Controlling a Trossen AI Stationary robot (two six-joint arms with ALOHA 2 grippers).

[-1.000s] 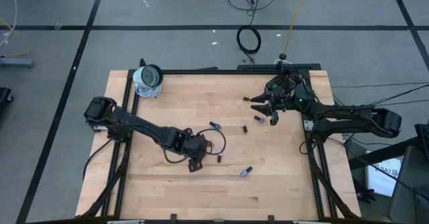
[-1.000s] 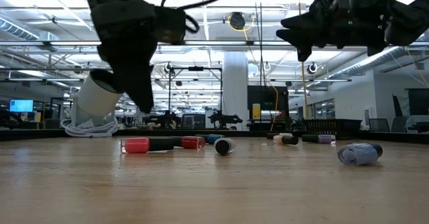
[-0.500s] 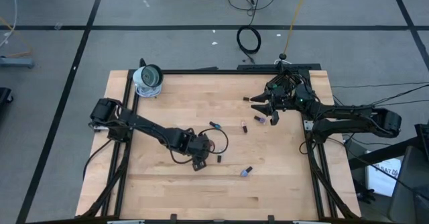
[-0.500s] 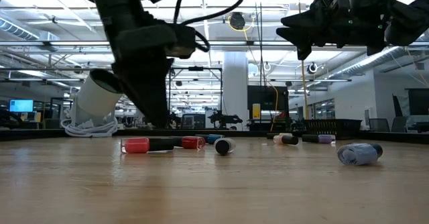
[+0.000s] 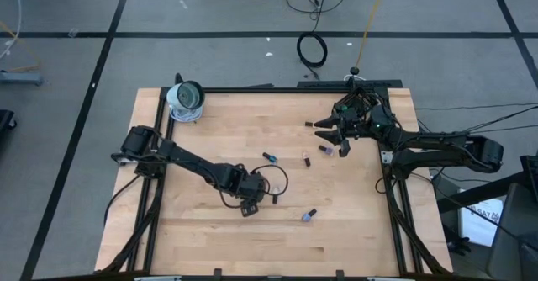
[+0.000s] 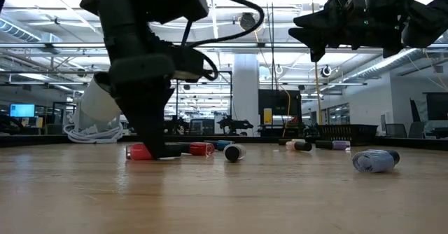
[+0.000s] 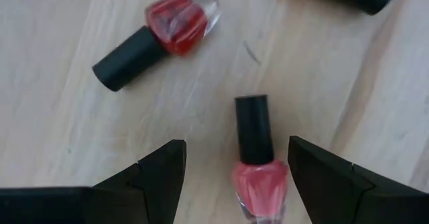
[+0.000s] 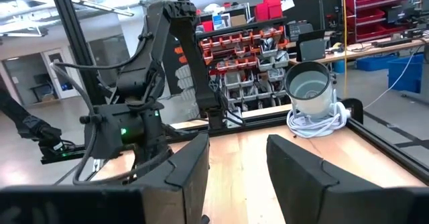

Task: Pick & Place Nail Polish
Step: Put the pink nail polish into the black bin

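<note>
Several small nail polish bottles lie on their sides on the wooden table. My left gripper [image 7: 234, 174] points down, open, low over the table's middle [image 5: 249, 205]. Its fingers stand on either side of a pink bottle [image 7: 258, 180] without touching it, and the bottle's black cap [image 7: 253, 127] points away from the wrist. A red bottle [image 7: 171, 26] lies just beyond. My right gripper [image 5: 330, 138] hangs raised at the far right, open, with nothing between its fingers [image 8: 238, 163].
Other bottles lie scattered: a blue one [image 5: 269, 156], two near the right gripper [image 5: 306, 159], a purple one [image 5: 309, 216] toward the near edge. A white cup [image 5: 186, 98] on a coiled cable stands at the far left corner. A black frame [image 5: 395, 188] rims the table.
My left gripper has come down toward the table, staying open, and now its fingertips are level with the pink bottle. The bottles have not moved.
</note>
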